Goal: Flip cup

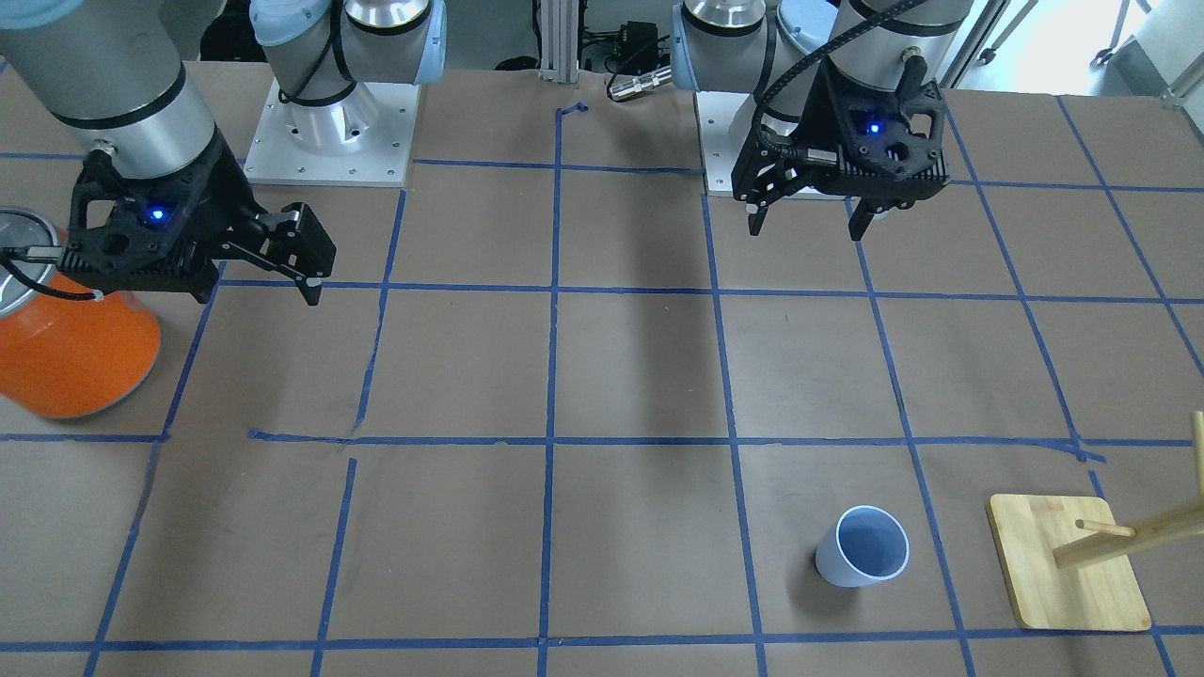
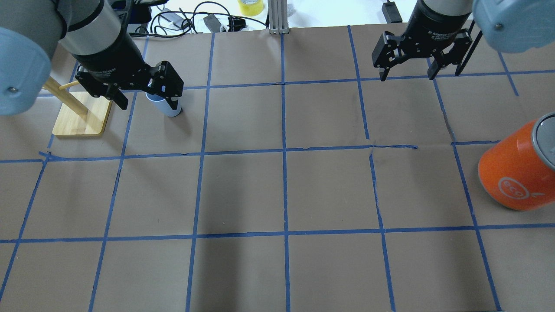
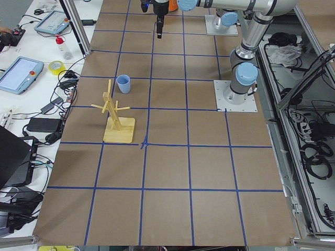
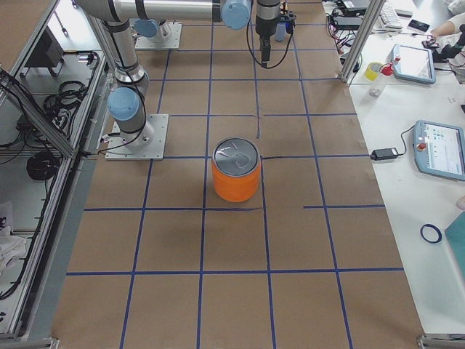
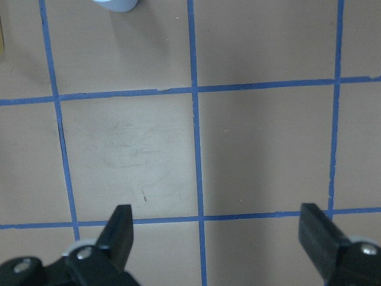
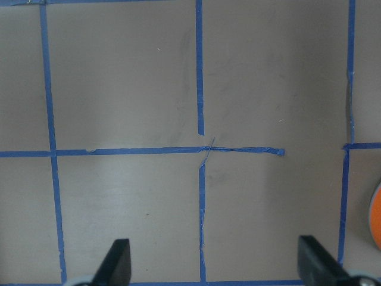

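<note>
You could read only "eco" in white on the orange can (image 2: 516, 173), which stood on the table (image 1: 640, 376) near the right tool (image 2: 407, 77). Both tools were spread wide and held nothing. The cup (image 1: 863, 545) stood mouth up just beside the wooden rack (image 1: 1063, 564); in the overhead view the left tool (image 1: 805, 228) partly covered it.

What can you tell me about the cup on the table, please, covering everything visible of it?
The cup is a small, smooth, tapered tumbler, pale blue-white outside, bluish inside, plastic by its look, without a handle. It stands upright, mouth up and empty, on the brown table, beside the wooden rack but apart from it. No gripper touches it; the left gripper hangs open, away from it.
</note>
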`<act>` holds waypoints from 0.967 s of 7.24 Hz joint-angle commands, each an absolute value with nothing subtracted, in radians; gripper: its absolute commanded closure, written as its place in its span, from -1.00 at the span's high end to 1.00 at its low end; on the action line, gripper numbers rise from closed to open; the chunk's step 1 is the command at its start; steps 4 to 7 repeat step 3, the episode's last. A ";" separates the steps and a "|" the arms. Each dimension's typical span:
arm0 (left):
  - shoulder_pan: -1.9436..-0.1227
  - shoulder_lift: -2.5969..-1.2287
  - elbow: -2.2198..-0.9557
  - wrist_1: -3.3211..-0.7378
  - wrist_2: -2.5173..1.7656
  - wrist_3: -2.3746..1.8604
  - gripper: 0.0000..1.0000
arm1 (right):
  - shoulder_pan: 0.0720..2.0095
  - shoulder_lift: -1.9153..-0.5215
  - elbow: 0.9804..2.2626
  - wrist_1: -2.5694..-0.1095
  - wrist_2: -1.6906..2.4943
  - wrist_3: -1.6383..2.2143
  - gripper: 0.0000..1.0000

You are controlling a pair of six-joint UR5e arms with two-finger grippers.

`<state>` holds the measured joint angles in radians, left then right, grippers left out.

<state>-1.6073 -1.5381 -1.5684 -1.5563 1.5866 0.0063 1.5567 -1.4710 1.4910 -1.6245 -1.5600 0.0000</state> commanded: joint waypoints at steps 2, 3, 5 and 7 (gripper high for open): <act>-1.600 -1.537 -1.568 -1.555 1.586 0.015 1.00 | 1.557 -1.473 1.491 -1.634 -1.552 0.002 1.00; -1.598 -1.537 -1.568 -1.555 1.586 0.015 1.00 | 1.559 -1.473 1.491 -1.634 -1.549 0.002 1.00; -1.598 -1.537 -1.568 -1.555 1.586 0.015 1.00 | 1.559 -1.473 1.491 -1.634 -1.549 0.002 1.00; -1.598 -1.537 -1.568 -1.555 1.586 0.015 1.00 | 1.559 -1.473 1.491 -1.634 -1.549 0.002 1.00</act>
